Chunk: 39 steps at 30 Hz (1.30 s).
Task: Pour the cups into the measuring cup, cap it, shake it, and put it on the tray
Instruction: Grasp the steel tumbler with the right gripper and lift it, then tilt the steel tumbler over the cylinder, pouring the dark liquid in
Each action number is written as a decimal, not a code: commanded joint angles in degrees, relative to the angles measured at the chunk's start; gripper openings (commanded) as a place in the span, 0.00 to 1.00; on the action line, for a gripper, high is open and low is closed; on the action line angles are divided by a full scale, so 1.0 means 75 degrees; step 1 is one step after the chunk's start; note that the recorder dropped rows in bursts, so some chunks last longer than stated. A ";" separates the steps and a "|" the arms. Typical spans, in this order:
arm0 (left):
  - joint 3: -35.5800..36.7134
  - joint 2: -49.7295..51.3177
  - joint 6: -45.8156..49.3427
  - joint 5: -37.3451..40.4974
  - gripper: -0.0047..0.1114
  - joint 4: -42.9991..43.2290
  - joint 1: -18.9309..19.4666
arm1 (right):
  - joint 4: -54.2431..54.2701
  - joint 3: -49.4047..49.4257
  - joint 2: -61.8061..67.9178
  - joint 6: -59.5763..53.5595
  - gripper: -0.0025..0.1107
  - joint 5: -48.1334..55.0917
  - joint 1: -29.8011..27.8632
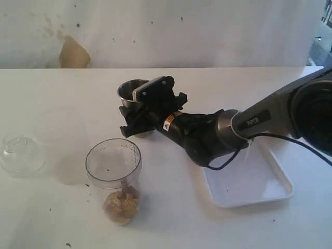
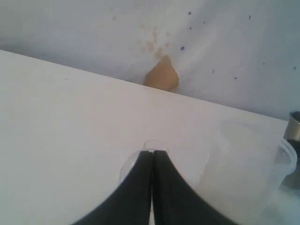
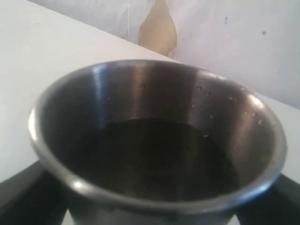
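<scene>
The steel tumbler (image 1: 129,91) stands upright behind the measuring cup, and dark liquid fills its lower part (image 3: 154,154). My right gripper (image 1: 134,118) reaches in from the right and is shut on its body, one finger on each side (image 3: 21,190). The clear measuring cup (image 1: 113,165) stands in front with brown bits at its bottom. The clear dome cap (image 1: 19,154) rests on the table at far left. My left gripper (image 2: 152,153) is shut and empty, its tips hovering short of the cap (image 2: 129,164). The white tray (image 1: 249,181) lies at right. The wooden cup is out of view.
A brown stain (image 1: 73,53) marks the wall behind the table. The right arm (image 1: 259,122) stretches over the tray's far-left part. In the left wrist view the see-through measuring cup (image 2: 262,164) and the tumbler's edge (image 2: 294,124) stand beyond the cap.
</scene>
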 commanded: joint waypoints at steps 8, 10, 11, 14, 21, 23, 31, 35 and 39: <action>0.0000 -0.0036 -0.0021 -0.0112 0.05 0.0046 0.0006 | -0.0771 -0.0035 -0.2683 0.0060 0.02 0.1901 -0.0006; 0.0000 -0.0036 -0.0021 -0.0112 0.05 0.0046 0.0006 | -0.0905 0.0007 -0.3120 0.0046 0.02 0.2458 -0.0006; 0.0000 -0.0036 -0.0021 -0.0112 0.05 0.0046 0.0006 | -0.1055 0.0089 -0.3404 0.0046 0.02 0.2575 -0.0006; 0.0000 -0.0036 -0.0021 -0.0112 0.05 0.0046 0.0006 | -0.1258 0.0640 -0.4100 0.0201 0.02 0.2541 -0.0006; 0.0000 -0.0036 -0.0021 -0.0112 0.05 0.0046 0.0006 | -0.1749 0.2161 -0.5154 0.0248 0.02 0.2216 -0.0006; 0.0000 -0.0036 -0.0021 -0.0112 0.05 0.0046 0.0006 | -0.2109 0.2470 -0.5229 0.0450 0.02 0.2159 -0.0006; 0.0000 -0.0036 -0.0021 -0.0112 0.05 0.0046 0.0006 | -0.3367 0.3085 -0.5229 0.0921 0.02 0.1170 -0.0006; 0.0000 -0.0036 -0.0021 -0.0112 0.05 0.0046 0.0006 | -0.3919 0.3085 -0.5229 0.0921 0.02 0.1096 -0.0006; 0.0000 -0.0036 -0.0021 -0.0112 0.05 0.0046 0.0006 | -0.4424 0.3085 -0.5229 0.0801 0.02 0.0930 -0.0006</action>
